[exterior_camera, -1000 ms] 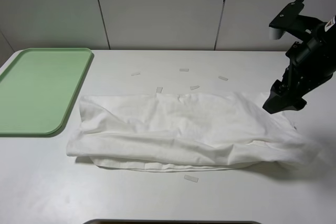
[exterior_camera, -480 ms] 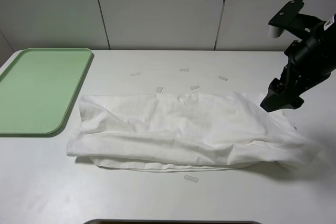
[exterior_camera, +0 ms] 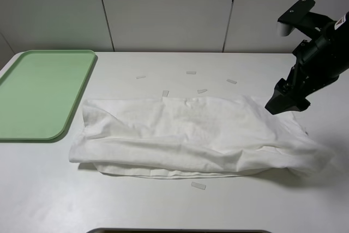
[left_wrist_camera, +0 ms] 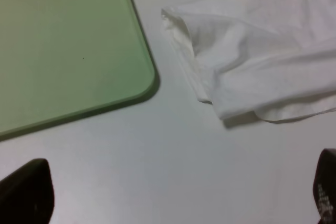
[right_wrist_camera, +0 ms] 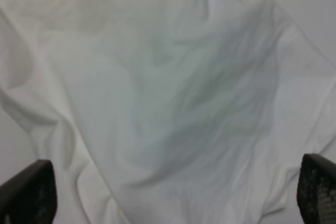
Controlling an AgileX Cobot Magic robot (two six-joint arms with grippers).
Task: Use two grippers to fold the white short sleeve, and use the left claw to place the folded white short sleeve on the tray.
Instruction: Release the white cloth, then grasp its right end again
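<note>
The white short sleeve (exterior_camera: pixel 191 135) lies folded into a long band across the table, its right end bunched. The pale-green tray (exterior_camera: pixel 38 91) sits at the left, empty. My right gripper (exterior_camera: pixel 283 105) hangs just above the shirt's far right edge; the right wrist view shows it open (right_wrist_camera: pixel 172 192) over the rumpled shirt (right_wrist_camera: pixel 168 77), holding nothing. My left arm is out of the exterior high view. The left wrist view shows my left gripper (left_wrist_camera: pixel 176 192) open and empty above bare table, near the tray's corner (left_wrist_camera: pixel 63 40) and the shirt's left end (left_wrist_camera: pixel 262 61).
Several small pale tape strips lie on the table, some behind the shirt (exterior_camera: pixel 191 72) and one in front of it (exterior_camera: pixel 198 185). A dark edge (exterior_camera: pixel 180 231) shows at the table's front. A grey panelled wall stands behind.
My right gripper has shifted slightly left and up above the shirt's right end. The shirt and tray have not moved.
</note>
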